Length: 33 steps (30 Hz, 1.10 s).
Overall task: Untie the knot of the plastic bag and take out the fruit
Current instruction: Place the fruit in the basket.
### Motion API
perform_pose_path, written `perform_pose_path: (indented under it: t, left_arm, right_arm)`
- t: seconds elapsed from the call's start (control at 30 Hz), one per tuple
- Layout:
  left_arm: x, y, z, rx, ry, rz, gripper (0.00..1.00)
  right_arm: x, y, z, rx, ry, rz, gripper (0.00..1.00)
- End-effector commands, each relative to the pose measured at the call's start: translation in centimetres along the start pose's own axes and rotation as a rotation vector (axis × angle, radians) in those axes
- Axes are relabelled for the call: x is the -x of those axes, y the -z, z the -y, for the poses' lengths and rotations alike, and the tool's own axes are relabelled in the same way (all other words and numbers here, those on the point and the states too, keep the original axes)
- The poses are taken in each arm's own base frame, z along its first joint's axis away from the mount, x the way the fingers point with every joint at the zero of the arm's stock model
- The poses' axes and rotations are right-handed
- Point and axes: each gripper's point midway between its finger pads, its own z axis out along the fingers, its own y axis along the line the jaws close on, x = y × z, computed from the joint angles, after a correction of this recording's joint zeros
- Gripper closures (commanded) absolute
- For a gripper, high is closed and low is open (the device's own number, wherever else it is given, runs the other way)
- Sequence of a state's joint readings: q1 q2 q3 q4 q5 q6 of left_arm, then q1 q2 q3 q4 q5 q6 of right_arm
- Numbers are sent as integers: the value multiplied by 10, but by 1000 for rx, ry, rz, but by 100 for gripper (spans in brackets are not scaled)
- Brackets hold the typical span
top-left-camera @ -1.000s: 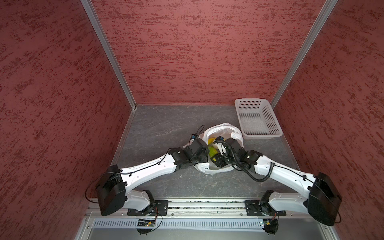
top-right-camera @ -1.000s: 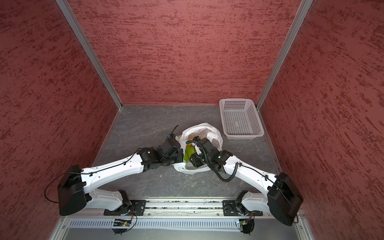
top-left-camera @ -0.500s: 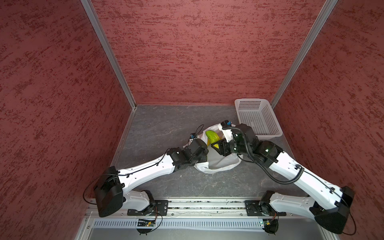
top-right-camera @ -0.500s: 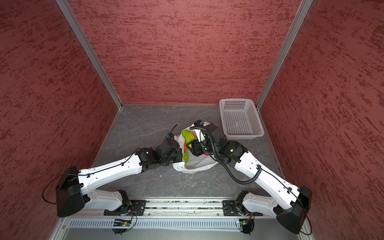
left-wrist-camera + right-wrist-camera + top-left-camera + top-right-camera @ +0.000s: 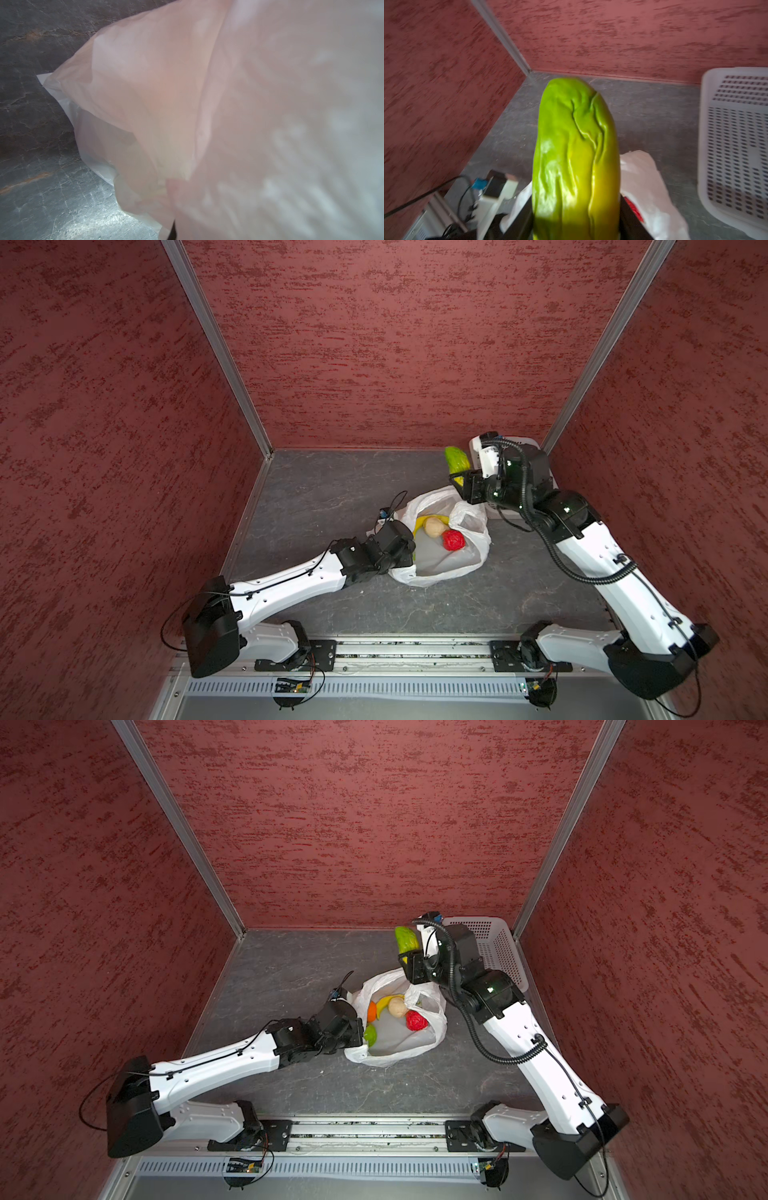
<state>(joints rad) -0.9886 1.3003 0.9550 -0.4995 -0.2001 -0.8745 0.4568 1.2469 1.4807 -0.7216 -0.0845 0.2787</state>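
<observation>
Overhead, in both top views, the plastic bag (image 5: 471, 516) (image 5: 437, 1011) lies near the middle of the grey tabletop (image 5: 332, 497) with its mouth gaping wide. Inside it lie pieces of the fruit: a red piece (image 5: 453, 540), a pale tan piece (image 5: 433, 526) touching it, and a yellow piece (image 5: 420, 522) behind. A top view also shows an orange piece (image 5: 372, 1011) and a small green piece (image 5: 371, 1034) against the bag's left wall. The left hand (image 5: 409, 551) (image 5: 359, 1038) sits low at that left rim, closed tight on the bag's film. The right hand (image 5: 458, 481) (image 5: 409, 962) hangs in the air beyond the bag, between it and the white basket (image 5: 498, 952) in the far right corner. It is partly open, its jaws clamped on the lower end of a long green fruit (image 5: 456, 460) (image 5: 406, 940) that stands up out of it. From the left wrist, crinkled translucent film of the bag (image 5: 207, 104) fills nearly the whole picture, blurred and very close, with bare tabletop (image 5: 31, 124) to one side. The hand itself is almost wholly hidden there. From the right wrist, the green fruit (image 5: 575, 155) rises glossy and wrinkled between two dark fingers (image 5: 629, 218) that press its sides. The bag (image 5: 645, 187) lies below and behind it with a glimpse of the red piece (image 5: 634, 207), and the basket (image 5: 737, 145) stands apart from the bag on the tabletop.
</observation>
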Motion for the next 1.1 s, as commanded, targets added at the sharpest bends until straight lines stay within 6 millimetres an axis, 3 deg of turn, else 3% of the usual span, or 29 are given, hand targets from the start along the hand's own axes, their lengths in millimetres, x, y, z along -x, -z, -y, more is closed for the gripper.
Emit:
perform_pose_path:
  t: [0.0, 0.27, 0.33, 0.53, 0.73, 1.07]
  left_arm:
    - [-1, 4, -2, 0, -26, 15, 100]
    - [-4, 2, -2, -3, -41, 8, 100]
    - [-4, 0, -2, -6, -43, 5, 100]
    - [0, -1, -1, 1, -60, 2, 100]
    - [4, 1, -8, 16, -45, 6, 100]
    - [9, -3, -11, 11, -26, 2, 100]
  right_arm:
    - [11, -17, 50, -109, -48, 38, 61]
    - [10, -65, 172, -274, -227, 84, 61]
    - [2, -86, 204, -320, -252, 64, 61]
    - [-22, -138, 271, -422, -273, -26, 61]
    - [-56, -175, 312, -462, -335, -136, 57]
    - [-75, -192, 327, -489, -346, -238, 36]
